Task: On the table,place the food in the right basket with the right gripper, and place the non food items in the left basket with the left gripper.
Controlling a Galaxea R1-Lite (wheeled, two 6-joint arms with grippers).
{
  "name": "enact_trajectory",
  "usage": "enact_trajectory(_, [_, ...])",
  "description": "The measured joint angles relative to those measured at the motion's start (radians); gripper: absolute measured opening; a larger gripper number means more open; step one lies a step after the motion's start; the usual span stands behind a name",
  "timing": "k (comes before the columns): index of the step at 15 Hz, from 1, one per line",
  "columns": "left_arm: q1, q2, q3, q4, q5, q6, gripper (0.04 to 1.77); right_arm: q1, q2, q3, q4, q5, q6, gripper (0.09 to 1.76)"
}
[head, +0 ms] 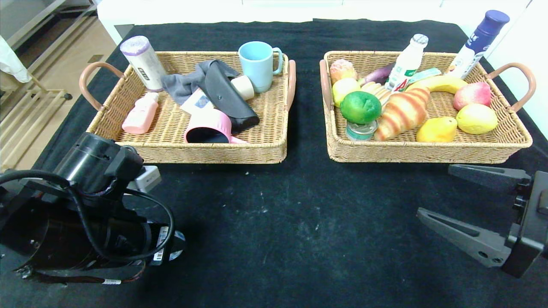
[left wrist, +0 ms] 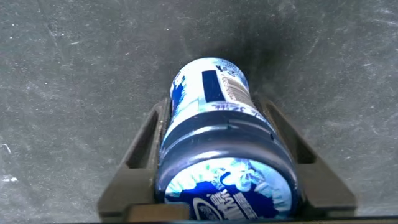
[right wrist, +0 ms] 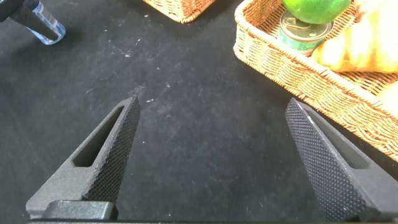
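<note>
We see the left gripper [left wrist: 227,186] low on the black tablecloth [head: 291,222] just in front of the left basket [head: 188,149], its fingers [left wrist: 140,162] against both sides of a blue-and-white bottle [left wrist: 221,143] standing on the cloth. The left basket holds non-food; the right basket [head: 428,149] holds food. The right gripper [right wrist: 211,155] hovers before the right basket, jaws spread wide, empty.

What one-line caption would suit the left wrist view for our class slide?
Left gripper straddles a blue-and-white bottle standing on the black table, fingers at either side.
</note>
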Motion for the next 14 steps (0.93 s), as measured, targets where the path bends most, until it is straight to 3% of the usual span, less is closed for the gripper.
enact_trajectory(14, [-0.006,-0.007,0.004,0.003,-0.004,0.004,0.89,0.000,-0.001,0.000,0.000,0.000,0.000,1.71])
